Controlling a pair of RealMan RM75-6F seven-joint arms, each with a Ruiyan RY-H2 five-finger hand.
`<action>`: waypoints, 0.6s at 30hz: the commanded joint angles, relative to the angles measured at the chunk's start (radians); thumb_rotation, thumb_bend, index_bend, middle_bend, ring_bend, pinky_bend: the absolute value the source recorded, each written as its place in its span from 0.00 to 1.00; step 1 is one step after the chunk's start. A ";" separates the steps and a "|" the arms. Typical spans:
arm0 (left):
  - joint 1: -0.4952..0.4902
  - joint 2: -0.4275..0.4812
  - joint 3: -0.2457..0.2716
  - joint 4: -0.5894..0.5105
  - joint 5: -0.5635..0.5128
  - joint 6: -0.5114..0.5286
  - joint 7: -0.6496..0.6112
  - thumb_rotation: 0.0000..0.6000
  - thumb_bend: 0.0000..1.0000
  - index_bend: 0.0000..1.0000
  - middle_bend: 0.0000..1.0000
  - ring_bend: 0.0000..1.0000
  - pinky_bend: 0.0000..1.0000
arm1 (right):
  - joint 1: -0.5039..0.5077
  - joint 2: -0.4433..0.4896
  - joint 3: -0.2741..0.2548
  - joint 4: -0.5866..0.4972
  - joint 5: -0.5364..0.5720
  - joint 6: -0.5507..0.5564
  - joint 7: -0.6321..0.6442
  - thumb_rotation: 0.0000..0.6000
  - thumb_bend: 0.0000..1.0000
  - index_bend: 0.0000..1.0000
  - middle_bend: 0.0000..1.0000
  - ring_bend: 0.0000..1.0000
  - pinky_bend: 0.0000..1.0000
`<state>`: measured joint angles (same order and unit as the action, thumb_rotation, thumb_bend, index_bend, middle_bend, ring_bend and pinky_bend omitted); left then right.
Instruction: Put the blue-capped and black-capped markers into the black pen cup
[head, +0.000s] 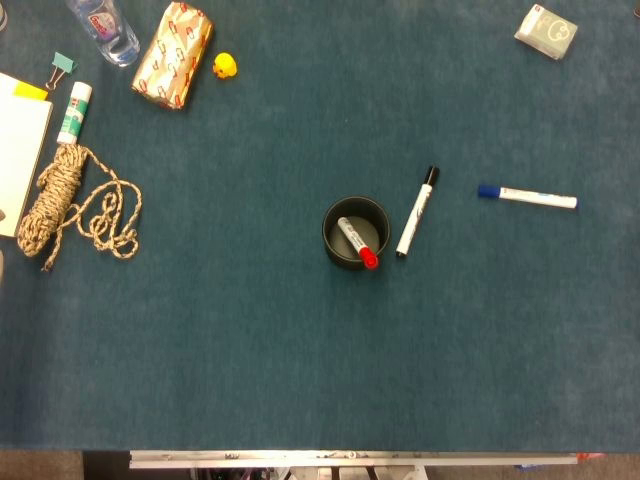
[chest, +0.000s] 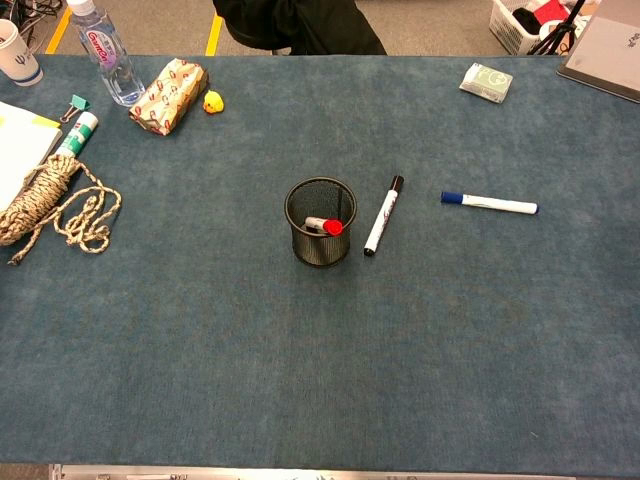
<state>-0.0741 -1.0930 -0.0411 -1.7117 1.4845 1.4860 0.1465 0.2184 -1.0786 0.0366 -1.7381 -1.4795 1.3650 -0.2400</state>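
The black mesh pen cup (head: 338, 218) (chest: 320, 232) stands upright near the table's middle with a red-capped marker (head: 357, 243) (chest: 324, 225) leaning inside it. Just right of the cup lies the black-capped marker (head: 417, 212) (chest: 383, 216), flat on the blue cloth, cap pointing away. Further right lies the blue-capped marker (head: 527, 196) (chest: 489, 204), cap pointing left toward the cup. Neither of my hands shows in the head view or the chest view.
At the left lie a coiled rope (head: 58, 200) (chest: 45, 197), a glue stick (head: 74, 112), a binder clip (head: 62, 66), a notepad (head: 18, 145), a water bottle (chest: 105, 47), a wrapped box (head: 173, 54) and a small yellow duck (head: 225, 65). A small white box (head: 546, 31) sits far right.
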 joint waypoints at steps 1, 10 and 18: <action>0.005 0.006 0.005 -0.007 -0.001 0.002 0.000 1.00 0.42 0.36 0.33 0.32 0.25 | 0.077 -0.069 0.028 0.046 0.031 -0.108 -0.072 1.00 0.18 0.44 0.39 0.23 0.23; 0.025 0.033 0.019 -0.027 -0.003 0.015 -0.013 1.00 0.42 0.36 0.33 0.32 0.25 | 0.214 -0.273 0.073 0.189 0.127 -0.276 -0.222 1.00 0.20 0.50 0.41 0.23 0.23; 0.036 0.044 0.025 -0.027 -0.009 0.019 -0.028 1.00 0.42 0.36 0.33 0.32 0.25 | 0.288 -0.415 0.090 0.320 0.195 -0.336 -0.337 1.00 0.20 0.50 0.41 0.21 0.23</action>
<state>-0.0386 -1.0496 -0.0167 -1.7395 1.4763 1.5052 0.1190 0.4870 -1.4663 0.1213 -1.4460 -1.3058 1.0462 -0.5503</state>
